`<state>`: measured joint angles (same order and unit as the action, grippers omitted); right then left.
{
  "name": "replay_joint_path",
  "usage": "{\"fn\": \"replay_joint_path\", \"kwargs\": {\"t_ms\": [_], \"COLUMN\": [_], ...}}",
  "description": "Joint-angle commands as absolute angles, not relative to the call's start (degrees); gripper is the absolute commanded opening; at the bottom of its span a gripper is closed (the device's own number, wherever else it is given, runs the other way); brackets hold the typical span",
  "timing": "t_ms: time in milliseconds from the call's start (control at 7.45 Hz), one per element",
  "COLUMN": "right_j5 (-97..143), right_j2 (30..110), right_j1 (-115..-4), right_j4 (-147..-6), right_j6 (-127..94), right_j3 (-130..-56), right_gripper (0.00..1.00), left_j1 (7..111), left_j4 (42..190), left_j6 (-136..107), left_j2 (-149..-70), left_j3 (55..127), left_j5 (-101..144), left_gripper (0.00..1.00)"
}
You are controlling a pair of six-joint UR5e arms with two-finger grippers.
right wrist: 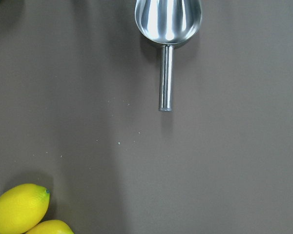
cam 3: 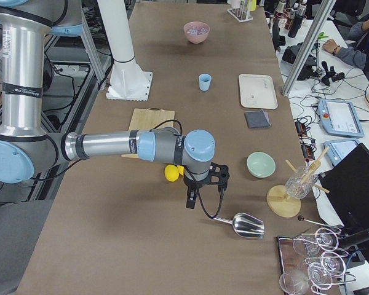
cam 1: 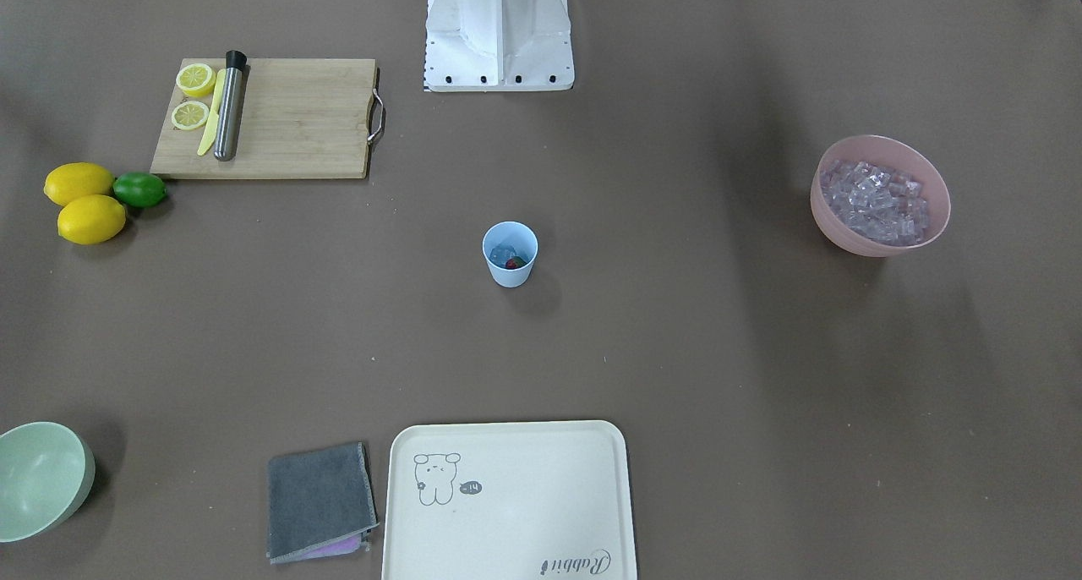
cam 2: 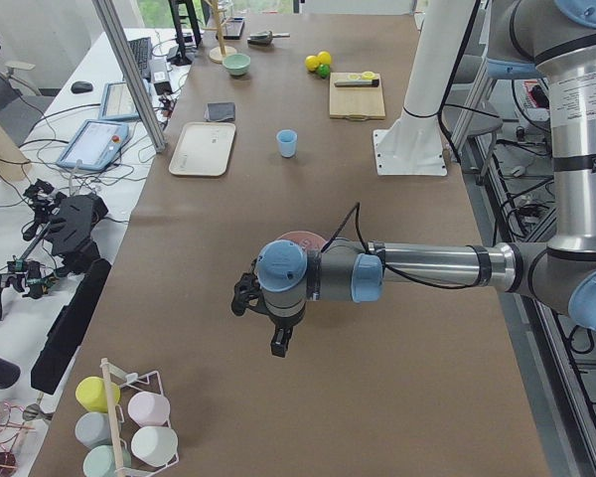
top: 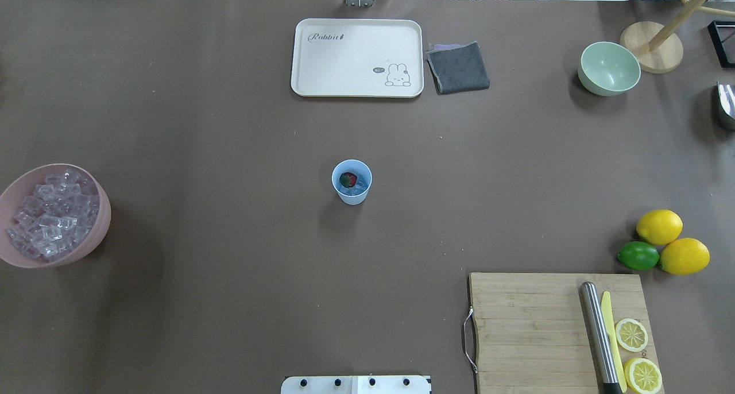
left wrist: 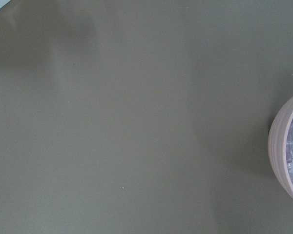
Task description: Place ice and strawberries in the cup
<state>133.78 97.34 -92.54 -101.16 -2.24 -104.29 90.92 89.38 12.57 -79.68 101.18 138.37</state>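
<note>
Sitting mid-table, cup (top: 351,194) holding strawberry (top: 348,180) plus few ice cubes (top: 360,187); more cubes filling pink bowl (top: 99,238). Hovering beside bowl, left gripper (cam 2: 263,318); right gripper (cam 3: 200,187) hanging near metal scoop (cam 3: 246,225). Fingers on both: can't tell.

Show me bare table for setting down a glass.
Widest: between the pink plastic bowl and the small light-blue plastic cup. Also between the cup and the cream tray. Crowded: the wooden cutting board, yellow lemons and green lime.
</note>
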Motion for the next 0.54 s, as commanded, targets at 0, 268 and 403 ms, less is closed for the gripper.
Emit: {"fn": "replay_joint_path", "kwargs": {"t_ms": [0, 268, 403], "right_j5": [131.06, 130.17, 129.64], "right_j2": [98.52, 98.53, 98.53], "right_j1": [-92.64, -92.64, -92.64], "right_j4": [-101.08, -101.16, -101.16], "right_j6": [-2.02, -2.11, -2.28], "right_j3": [-104.24, -104.15, -104.15], "right_gripper": [1.00, 1.00, 1.00], "left_j1": [90.88, 90.88, 90.88], "left_j4": [89.38, 89.38, 89.38], "left_j6": [12.57, 12.57, 12.57], "left_j2": [-79.72, -79.72, -79.72], "left_j3": [101.34, 101.34, 101.34], "left_j5": [138.34, 138.34, 138.34], "left_gripper": [0.99, 0.99, 0.99]}}
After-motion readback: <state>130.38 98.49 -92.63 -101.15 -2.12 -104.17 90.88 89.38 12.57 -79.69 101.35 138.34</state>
